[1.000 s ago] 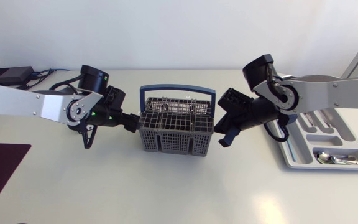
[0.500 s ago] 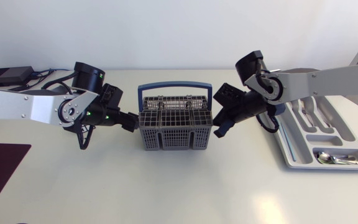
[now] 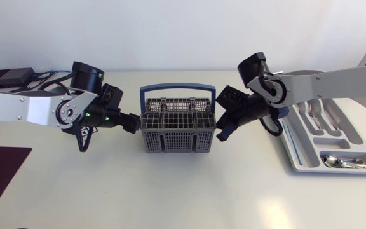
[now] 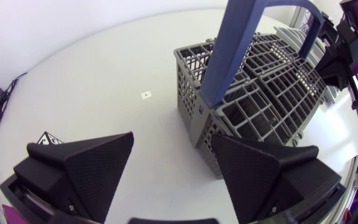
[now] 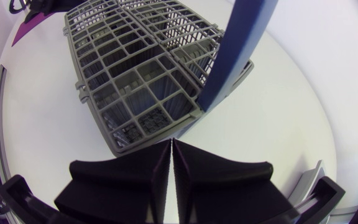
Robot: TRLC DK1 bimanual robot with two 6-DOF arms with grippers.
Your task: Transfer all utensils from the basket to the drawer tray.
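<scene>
The grey wire basket (image 3: pixel 178 130) with a blue handle (image 3: pixel 180 90) stands mid-table; no utensil shows in its compartments. My left gripper (image 3: pixel 133 123) is at the basket's left side, open, and in the left wrist view the basket (image 4: pixel 253 99) has its near corner just ahead of the gap between the spread fingers (image 4: pixel 86 168). My right gripper (image 3: pixel 222 133) is shut and empty against the basket's right side; its closed fingertips (image 5: pixel 171 163) nearly touch the basket's lower rim (image 5: pixel 135 134). The white drawer tray (image 3: pixel 297 159) at the right holds spoons (image 3: pixel 345 162) and other cutlery (image 3: pixel 311 112).
A black box (image 3: pixel 7 77) with cables lies at the back left corner. A dark purple mat (image 3: pixel 0 170) covers the front left edge. Bare tabletop stretches in front of the basket and tray.
My right arm moved a little beside the basket's right side. The basket shifted slightly left, and my left arm rose a little beside it, its fingers spreading a little wider.
</scene>
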